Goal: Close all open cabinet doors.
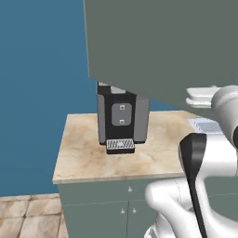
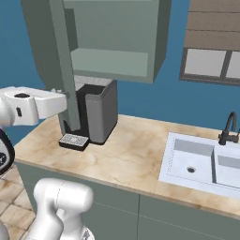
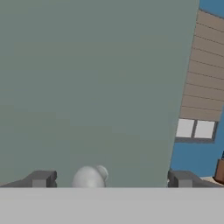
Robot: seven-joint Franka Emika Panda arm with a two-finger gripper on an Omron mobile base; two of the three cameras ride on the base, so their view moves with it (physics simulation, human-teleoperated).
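From the left of the right base view the white forearm reaches level across to the open cabinet door [image 2: 56, 56], which stands edge-on above the coffee machine [image 2: 96, 115]. In the hand view the gripper [image 3: 111, 179] faces the door panel with jaws spread wide, its knob [image 3: 89, 177] between the fingertips [image 3: 41, 178], ungripped.

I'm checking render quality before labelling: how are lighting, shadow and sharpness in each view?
Left base view: the open cabinet door is a flat, dull grey-green with no glare. Right base view: even light, a soft shadow under the coffee machine. Hand view: the silver knob looks soft and blurred between the open gripper tips.
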